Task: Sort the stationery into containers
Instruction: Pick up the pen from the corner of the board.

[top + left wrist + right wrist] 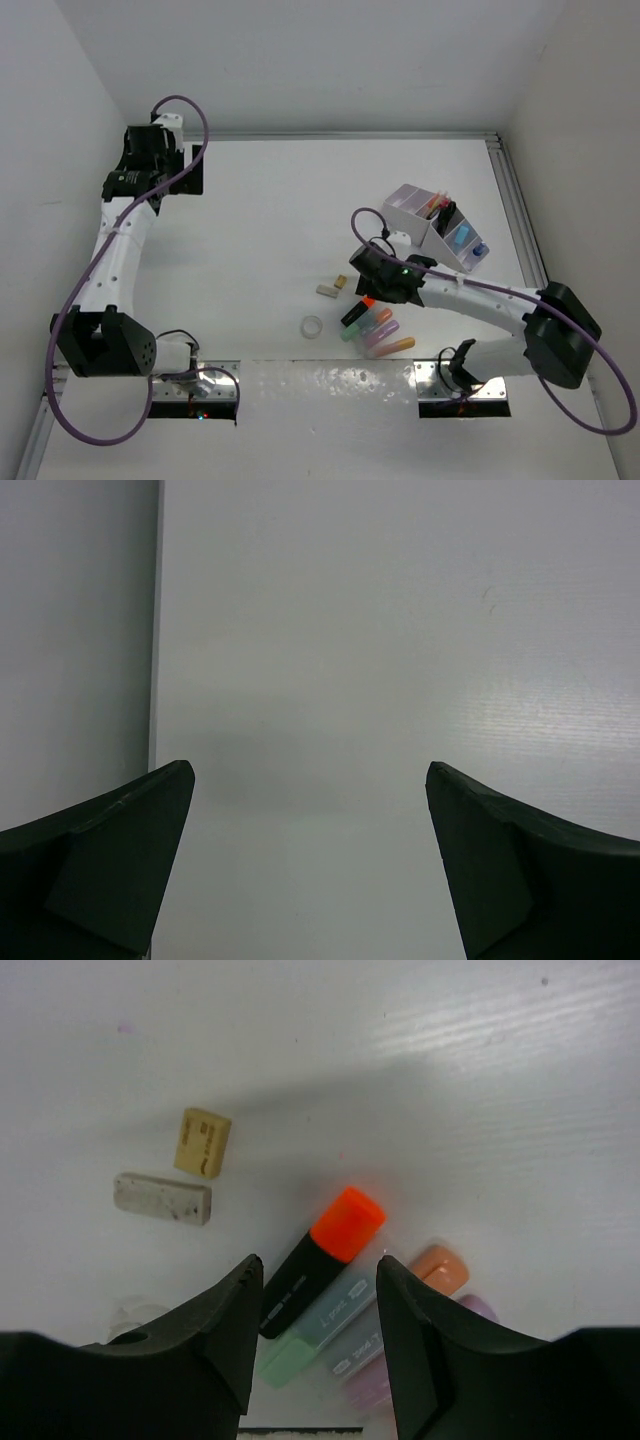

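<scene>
Currently the right gripper (318, 1270) hangs low over a cluster of highlighters near the middle of the table (270, 210). Its jaws stand partly apart and grip nothing. Between them, in the right wrist view, lies a black highlighter with an orange cap (345, 1225), slanted, its cap pointing away from the wrist. The black barrel runs close along the left finger, and I cannot tell whether they touch.

Just beside it, side by side at the same slant, lie a mint-green highlighter (300, 1345), a peach-capped highlighter (440, 1268) and a lilac highlighter (476, 1307), partly hidden behind the right finger. To the left, apart from the cluster, rest a tan eraser (203, 1142) and a speckled white eraser (163, 1198), near each other but not touching. The clear tape ring (312, 326) lies flat on the table, left of the highlighters and nearer the arm bases.

The pale desk organizer (405, 200) stands beyond the right gripper towards the far right of the table, with orange pens (432, 208), black scissor handles (446, 216) and some blue items (463, 236) already in its compartments.

The left gripper (308, 770) is at the far left corner, well apart from everything, jaws spread wide over bare white table, holding nothing.
</scene>
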Motion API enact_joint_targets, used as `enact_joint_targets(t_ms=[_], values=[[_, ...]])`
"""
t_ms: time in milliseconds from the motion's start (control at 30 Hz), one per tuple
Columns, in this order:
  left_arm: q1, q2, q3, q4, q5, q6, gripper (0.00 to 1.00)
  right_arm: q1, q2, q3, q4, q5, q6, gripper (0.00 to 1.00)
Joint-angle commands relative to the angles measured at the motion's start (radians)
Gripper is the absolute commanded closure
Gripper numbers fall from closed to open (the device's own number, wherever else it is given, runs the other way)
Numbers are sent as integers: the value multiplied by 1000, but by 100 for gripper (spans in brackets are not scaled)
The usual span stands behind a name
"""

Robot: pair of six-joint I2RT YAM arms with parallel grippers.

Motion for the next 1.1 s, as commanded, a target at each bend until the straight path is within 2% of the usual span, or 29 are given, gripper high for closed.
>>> enact_joint_targets(t_ms=[0,100,200,333,400,567,700,800,1067], values=[[10,-52,-29,35,19,-18,0,46,4,44,-78,53,168,51],[2,-74,-51,39,21,-20,0,73,-49,-25,-137,79,239,49],[-3,-83,-63,48,27,-24,0,102,-175,-100,-222,106,355,47],[-3,-83,-66,52,51,-29,0,144,-342,-188,-336,123,567,47],[-3,-77,-66,55,61,-32,0,171,-368,-250,-335,102,662,47],[-15,-62,-62,53,71,-37,0,250,-358,-272,-370,103,852,47],[-23,-43,-53,52,75,-38,0,322,-347,-233,-520,151,1099,48],[-23,-17,-42,52,91,-44,0,371,-354,-232,-548,156,1213,49],[-23,30,-8,42,107,-46,0,458,-275,-292,-444,94,1412,53]])
